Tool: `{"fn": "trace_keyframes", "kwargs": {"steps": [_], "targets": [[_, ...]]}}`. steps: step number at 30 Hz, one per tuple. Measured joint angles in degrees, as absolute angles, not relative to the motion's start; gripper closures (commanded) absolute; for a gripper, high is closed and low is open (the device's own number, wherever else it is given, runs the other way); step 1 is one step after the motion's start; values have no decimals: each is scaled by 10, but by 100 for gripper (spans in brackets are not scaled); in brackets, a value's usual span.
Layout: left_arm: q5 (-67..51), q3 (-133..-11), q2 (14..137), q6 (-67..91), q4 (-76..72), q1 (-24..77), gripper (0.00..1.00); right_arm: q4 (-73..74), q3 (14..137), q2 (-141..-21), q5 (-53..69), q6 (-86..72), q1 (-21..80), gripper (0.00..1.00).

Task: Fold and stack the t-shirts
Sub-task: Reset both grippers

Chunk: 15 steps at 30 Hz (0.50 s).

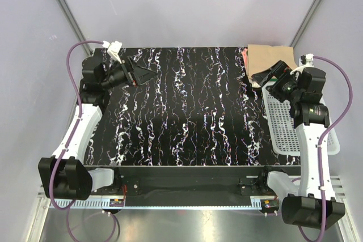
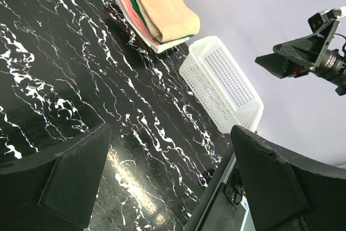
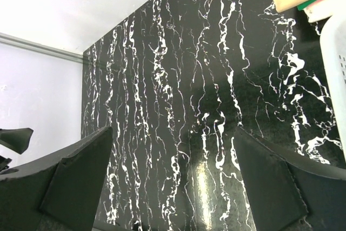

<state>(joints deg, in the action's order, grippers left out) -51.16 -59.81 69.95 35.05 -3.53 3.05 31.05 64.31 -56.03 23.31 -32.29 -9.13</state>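
Top external view shows one folded stack at the far right corner of the counter [image 1: 187, 111]. On top lies one tan t-shirt [image 1: 273, 55], folded flat. In the left wrist view I count the layers from the side: one tan on top, then one thin edge of a dark green t-shirt [image 2: 176, 40], then one coral-pink t-shirt [image 2: 127, 5]. Under these shows a pale whitish edge, and I cannot tell whether it is another shirt. So three t-shirts are sure, all in the same pile, and no shirt lies elsewhere on the counter

One white mesh basket [image 2: 221, 85] sits just beside the stack, on its near side, along the right edge of the counter. It holds nothing that I can see

Two arms are in view. The left tool [image 1: 148, 75] hangs above the far left part of the counter, well apart from the stack. Its two fingers are spread wide, and only the bare counter shows between them. The right tool [image 1: 262, 76] is raised in the air near the near left corner of the stack and does not touch the cloth. Its two fingers are also spread wide, with nothing between them
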Motion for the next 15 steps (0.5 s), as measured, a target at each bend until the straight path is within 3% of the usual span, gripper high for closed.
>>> {"fn": "trace_keyframes", "kwargs": {"steps": [15], "targets": [[-521, -594, 700, 368, -53, 29, 1, 282, 621, -569, 257, -340, -91, 0]]}}
